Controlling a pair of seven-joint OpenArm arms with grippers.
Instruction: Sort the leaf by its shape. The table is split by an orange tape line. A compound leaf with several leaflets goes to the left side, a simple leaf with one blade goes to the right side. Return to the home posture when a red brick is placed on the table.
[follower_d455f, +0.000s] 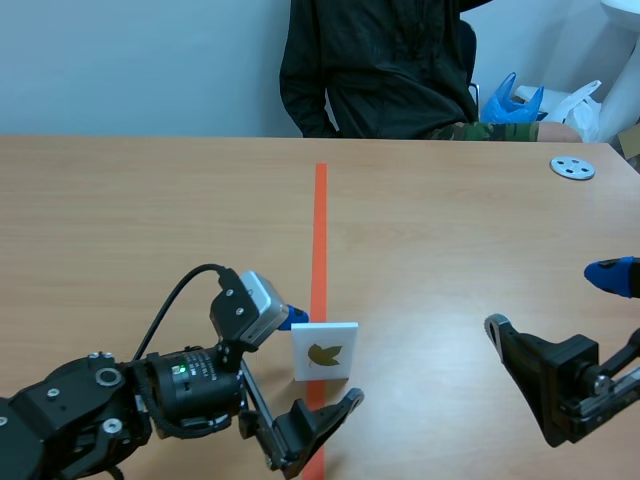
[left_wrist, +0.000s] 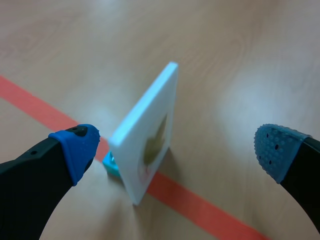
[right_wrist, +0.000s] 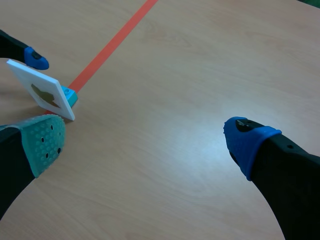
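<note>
the left pincer (left_wrist: 177, 147) is spread wide, and a white card (left_wrist: 145, 130) stands upright between its fingers, close beside one blue pad (left_wrist: 77, 147) and well apart from the other. the card shows an olive-brown lobed leaf (follower_d455f: 324, 354) and sits in a small teal stand (left_wrist: 111, 162) on the orange tape line (follower_d455f: 320, 220) that runs away ahead of the pincer. the right pincer (right_wrist: 146, 140) is also wide, with only bare counter (right_wrist: 190, 75) between its fingers; the card is off beyond its grey-green pad. far ahead of it, a grey disc (follower_d455f: 572, 167) lies near the counter's edge, where a person (follower_d455f: 380, 60) in black sits.
</note>
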